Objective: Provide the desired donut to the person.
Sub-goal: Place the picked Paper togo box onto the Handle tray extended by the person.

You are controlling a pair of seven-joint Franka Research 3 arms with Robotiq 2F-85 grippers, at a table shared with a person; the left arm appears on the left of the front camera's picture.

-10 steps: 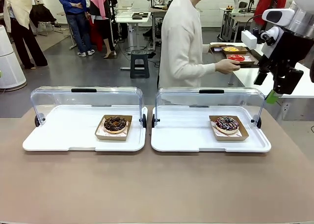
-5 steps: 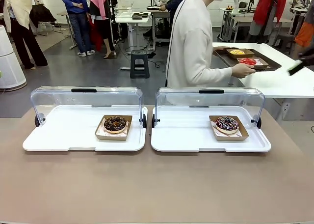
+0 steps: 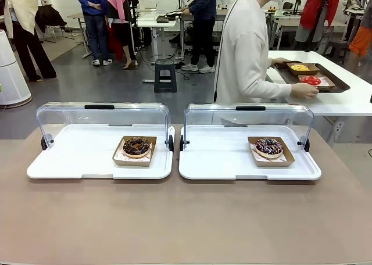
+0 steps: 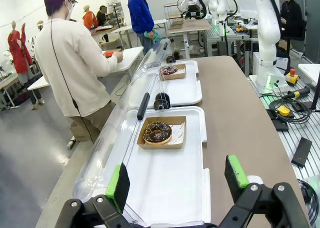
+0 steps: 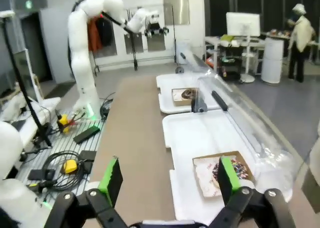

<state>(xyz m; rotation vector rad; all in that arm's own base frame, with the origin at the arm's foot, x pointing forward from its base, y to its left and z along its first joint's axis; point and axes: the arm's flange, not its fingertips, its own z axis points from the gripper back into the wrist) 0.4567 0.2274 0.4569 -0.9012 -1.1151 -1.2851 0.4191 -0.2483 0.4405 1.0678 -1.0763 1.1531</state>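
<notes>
- Two candidates sit on the brown tabletop (image 3: 186, 218), each on a white plastic tray with its clear domed lid swung back: a chocolate-glazed donut in a shallow brown cardboard tray (image 3: 136, 147) on the robot's left, and a dark-glazed donut with coloured sprinkles in a like cardboard tray (image 3: 269, 147) on the right.
- Which one is wanted cannot be told: the person in the cream cardigan (image 3: 247, 50) is turned aside, hand at a dark tray on a white table behind.
- Judged handling: both donuts are light, soft and easily dented, with glaze that would smear or stick to pads.
- Best hold is likely the cardboard tray's low side wall, pinched at an edge; thin card may flex, so lift level and gently.
- The left gripper (image 4: 177, 183) hangs with jaws spread wide, holding nothing, off beyond the left end of its white tray (image 4: 170, 188).
- The right gripper (image 5: 168, 180) is likewise wide open and empty, near the sprinkled donut.
</notes>
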